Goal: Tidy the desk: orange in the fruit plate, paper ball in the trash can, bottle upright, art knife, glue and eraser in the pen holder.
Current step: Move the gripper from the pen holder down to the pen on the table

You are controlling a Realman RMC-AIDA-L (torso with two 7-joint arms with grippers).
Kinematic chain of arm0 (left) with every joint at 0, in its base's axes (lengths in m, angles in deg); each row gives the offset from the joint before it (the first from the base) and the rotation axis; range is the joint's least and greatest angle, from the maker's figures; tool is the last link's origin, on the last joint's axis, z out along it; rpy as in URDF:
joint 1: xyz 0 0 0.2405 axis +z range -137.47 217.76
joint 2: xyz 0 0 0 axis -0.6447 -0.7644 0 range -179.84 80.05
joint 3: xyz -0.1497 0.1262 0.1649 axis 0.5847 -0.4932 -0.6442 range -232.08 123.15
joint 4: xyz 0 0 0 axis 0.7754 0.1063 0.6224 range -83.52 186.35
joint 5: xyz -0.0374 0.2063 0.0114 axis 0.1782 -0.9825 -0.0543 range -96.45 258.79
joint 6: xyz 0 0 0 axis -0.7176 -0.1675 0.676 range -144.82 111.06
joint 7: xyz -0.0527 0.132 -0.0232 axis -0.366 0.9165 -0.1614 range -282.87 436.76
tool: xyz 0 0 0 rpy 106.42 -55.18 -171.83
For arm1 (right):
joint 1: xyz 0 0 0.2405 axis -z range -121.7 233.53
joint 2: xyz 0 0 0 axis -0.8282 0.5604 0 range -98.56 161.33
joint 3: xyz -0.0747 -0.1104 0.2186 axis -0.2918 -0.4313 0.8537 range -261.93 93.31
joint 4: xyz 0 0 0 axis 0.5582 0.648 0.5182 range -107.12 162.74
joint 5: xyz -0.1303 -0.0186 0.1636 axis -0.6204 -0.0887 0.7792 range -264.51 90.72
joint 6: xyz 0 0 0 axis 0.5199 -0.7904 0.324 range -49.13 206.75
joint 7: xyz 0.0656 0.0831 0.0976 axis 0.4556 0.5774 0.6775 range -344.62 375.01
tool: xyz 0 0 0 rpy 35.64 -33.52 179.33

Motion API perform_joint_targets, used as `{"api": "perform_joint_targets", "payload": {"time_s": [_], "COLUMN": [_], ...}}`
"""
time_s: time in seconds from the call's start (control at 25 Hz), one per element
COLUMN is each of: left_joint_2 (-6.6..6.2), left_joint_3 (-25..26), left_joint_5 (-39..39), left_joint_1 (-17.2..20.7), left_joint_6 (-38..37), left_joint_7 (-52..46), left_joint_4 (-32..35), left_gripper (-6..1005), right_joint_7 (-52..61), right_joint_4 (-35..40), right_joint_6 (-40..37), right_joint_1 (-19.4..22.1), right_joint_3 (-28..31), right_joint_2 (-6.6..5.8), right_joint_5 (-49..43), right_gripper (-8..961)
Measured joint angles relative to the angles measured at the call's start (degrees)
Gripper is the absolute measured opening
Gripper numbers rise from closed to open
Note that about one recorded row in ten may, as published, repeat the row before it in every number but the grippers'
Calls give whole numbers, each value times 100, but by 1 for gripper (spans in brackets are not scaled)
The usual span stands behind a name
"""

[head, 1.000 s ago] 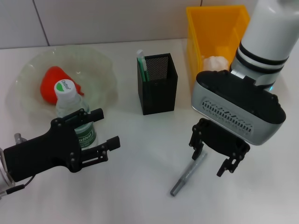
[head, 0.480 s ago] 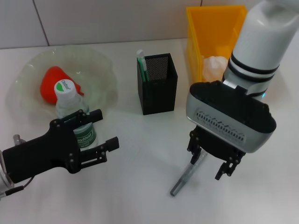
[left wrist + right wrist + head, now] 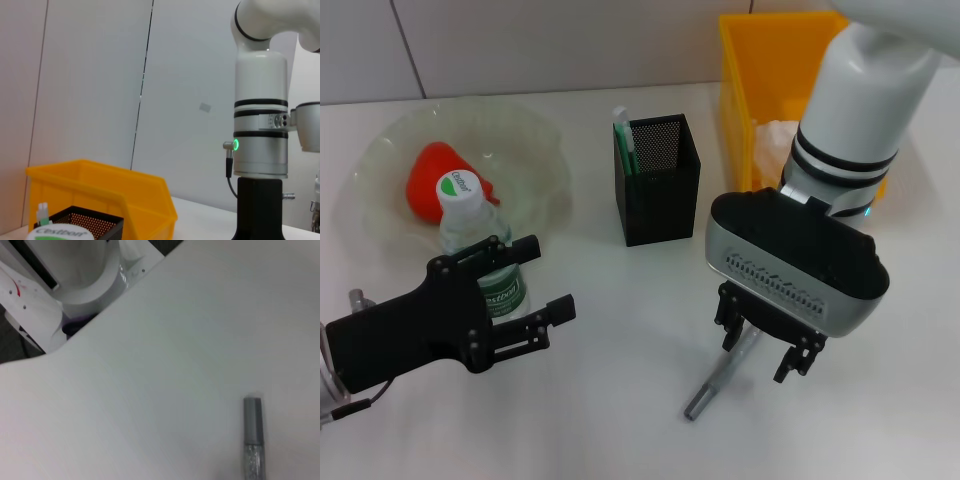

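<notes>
Right pincer [image 3: 765,350] points down over the grey pen [image 3: 720,375] on the tabletop [image 3: 620,400].
Its fingers are spread wide, one on each side of the pen's top end. The left pincer [image 3: 535,285], open too, sits by the standing bottle [image 3: 470,225].

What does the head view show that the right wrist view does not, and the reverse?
Only the head view shows the orange in the fruit plate, the upright bottle at the open left gripper, the pen holder, the trash can holding the paper ball, and the open right gripper straddling the grey pen-like tool. Only the right wrist view shows the desk's near edge and white robot body beyond it. Both show that tool lying on the desk.
</notes>
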Motion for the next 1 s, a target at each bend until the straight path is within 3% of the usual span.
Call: {"api": "perform_joint_targets", "payload": {"time_s": [1.0], "left_joint_2": [-18], "left_joint_3": [0], "left_joint_5": [-18], "left_joint_1": [1], "left_joint_6": [-31], "left_joint_7": [0], "left_joint_4": [23], "left_gripper": [813], "right_joint_7": [30], "right_joint_4": [-216], "right_joint_6": [379], "right_joint_1": [-65], "right_joint_3": [-115], "right_joint_2": [20], "right_joint_5": [19], "right_gripper": [488]}}
